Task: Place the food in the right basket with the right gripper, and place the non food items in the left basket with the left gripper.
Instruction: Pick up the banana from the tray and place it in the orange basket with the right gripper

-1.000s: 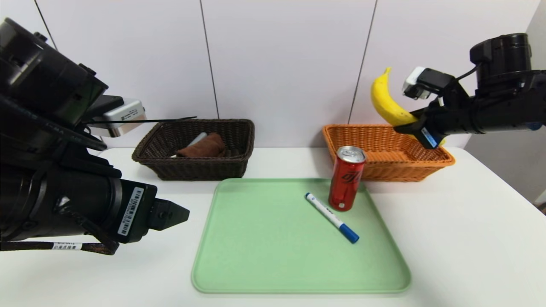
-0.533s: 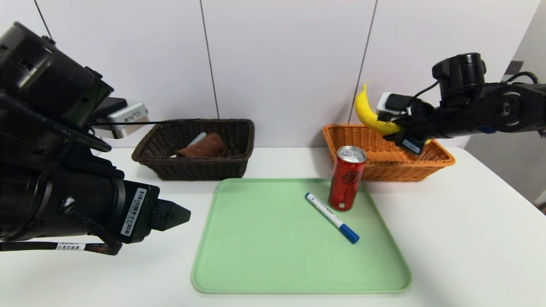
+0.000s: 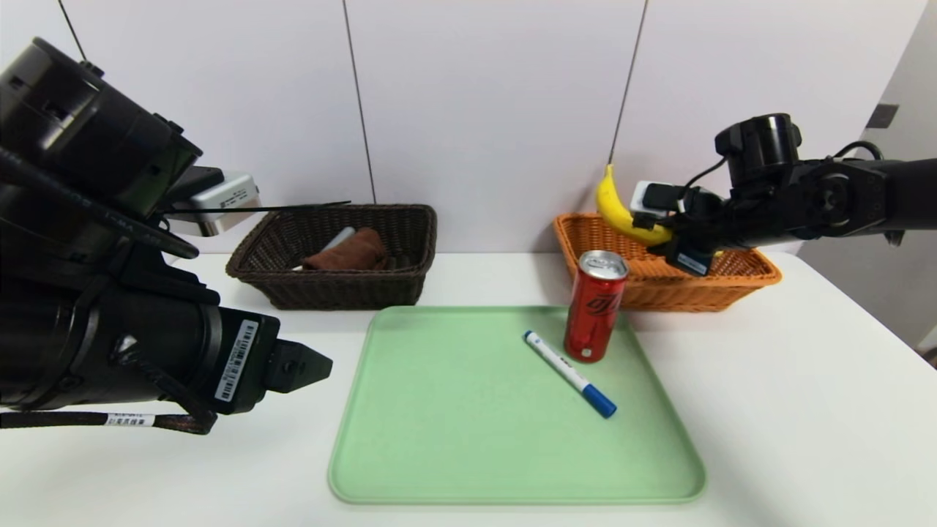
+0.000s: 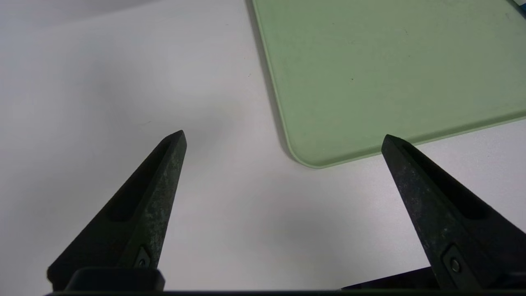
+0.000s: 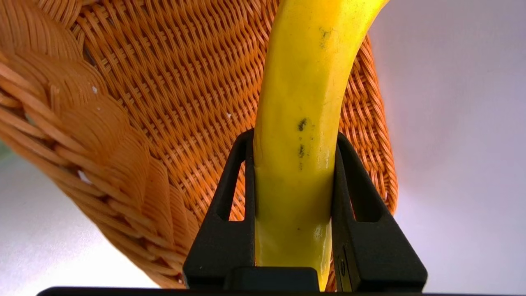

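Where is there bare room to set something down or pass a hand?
Bare: the left half of the flat green tray, left of the white marker with blue cap; also the white table right of the tray.
Crowded: the tray's far right corner, where the slim red can stands before the orange wicker basket.

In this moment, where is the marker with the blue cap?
In the head view, the marker lies on the right half of the green tray, just beside the red can.
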`<move>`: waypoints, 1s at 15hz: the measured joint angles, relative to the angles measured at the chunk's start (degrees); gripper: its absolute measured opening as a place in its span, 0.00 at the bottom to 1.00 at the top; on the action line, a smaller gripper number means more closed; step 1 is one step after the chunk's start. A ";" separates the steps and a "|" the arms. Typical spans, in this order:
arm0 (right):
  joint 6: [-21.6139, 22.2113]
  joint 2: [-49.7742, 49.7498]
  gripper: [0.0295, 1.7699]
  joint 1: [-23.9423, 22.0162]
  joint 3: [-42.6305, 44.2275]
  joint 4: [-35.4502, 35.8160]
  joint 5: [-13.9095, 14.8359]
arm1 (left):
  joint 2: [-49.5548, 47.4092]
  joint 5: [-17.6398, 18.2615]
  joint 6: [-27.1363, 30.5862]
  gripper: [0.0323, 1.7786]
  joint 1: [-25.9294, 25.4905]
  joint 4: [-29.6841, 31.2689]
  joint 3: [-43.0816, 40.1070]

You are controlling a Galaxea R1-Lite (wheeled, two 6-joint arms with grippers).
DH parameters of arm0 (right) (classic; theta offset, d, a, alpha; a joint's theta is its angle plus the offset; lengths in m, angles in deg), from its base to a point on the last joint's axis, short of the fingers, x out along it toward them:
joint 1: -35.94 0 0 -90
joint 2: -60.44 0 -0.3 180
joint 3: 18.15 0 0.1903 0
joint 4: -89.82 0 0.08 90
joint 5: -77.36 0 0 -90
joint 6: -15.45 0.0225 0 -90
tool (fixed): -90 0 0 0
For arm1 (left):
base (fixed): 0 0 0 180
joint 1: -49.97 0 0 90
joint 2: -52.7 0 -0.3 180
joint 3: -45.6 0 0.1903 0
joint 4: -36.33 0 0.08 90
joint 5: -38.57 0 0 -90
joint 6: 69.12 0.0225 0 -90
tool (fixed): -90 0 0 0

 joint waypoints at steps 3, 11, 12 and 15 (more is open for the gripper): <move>-0.11 0.63 0.27 0.06 0.90 -0.88 0.00 | 0.01 0.00 -0.04 0.95 0.00 0.00 0.00; 0.63 0.27 0.72 0.09 1.13 -0.91 -0.52 | 0.09 -0.09 0.00 0.95 0.00 0.00 0.11; 0.94 -0.20 0.75 0.05 1.13 -0.94 -0.60 | 0.06 -0.11 0.02 0.95 0.00 0.00 0.21; 7.25 -3.00 0.82 -0.11 1.40 -1.90 -0.83 | 0.01 -0.04 0.02 0.95 0.00 0.52 0.30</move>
